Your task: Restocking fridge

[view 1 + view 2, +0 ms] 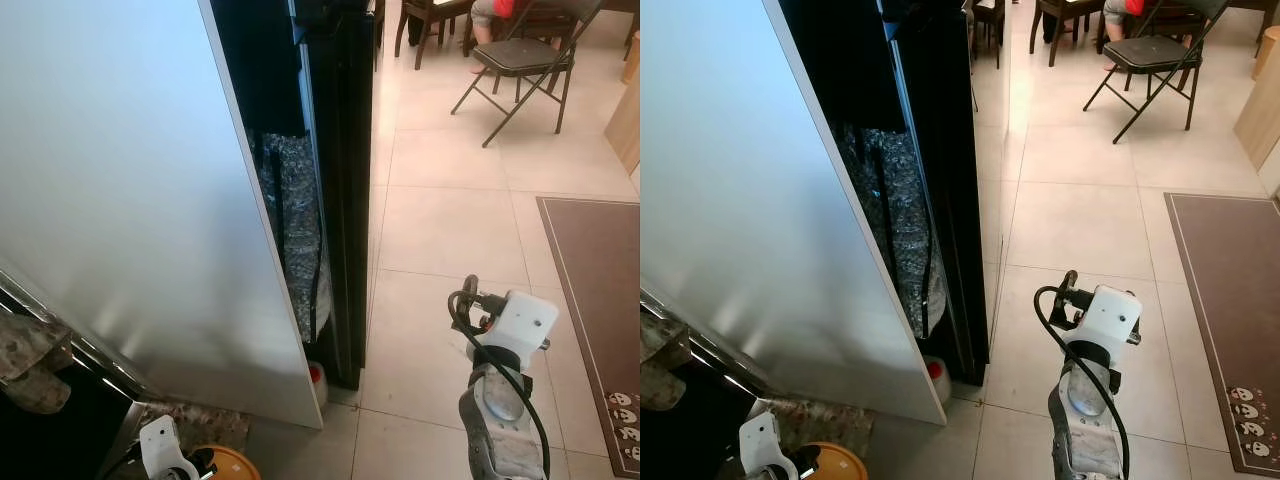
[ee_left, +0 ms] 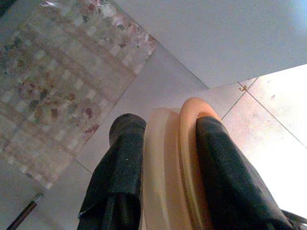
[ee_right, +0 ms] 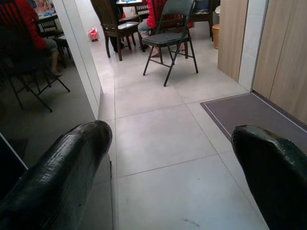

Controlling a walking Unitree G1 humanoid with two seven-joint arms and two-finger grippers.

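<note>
Tiled kitchen floor (image 1: 440, 230) beside an open fridge door (image 1: 120, 200). Left gripper (image 2: 165, 143) grasping an orange bowl (image 2: 172, 163) below the door; right gripper (image 3: 172, 158) released, near the door's edge.

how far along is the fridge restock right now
Done: the left gripper is shut on a round orange plastic container, so an item is picked up. In hand: the robot stands by the tall grey fridge door, container held low near the patterned floor mat. The right gripper is open over the tiled floor. Left: placing the container in the fridge; its shelves are not visible.
</note>
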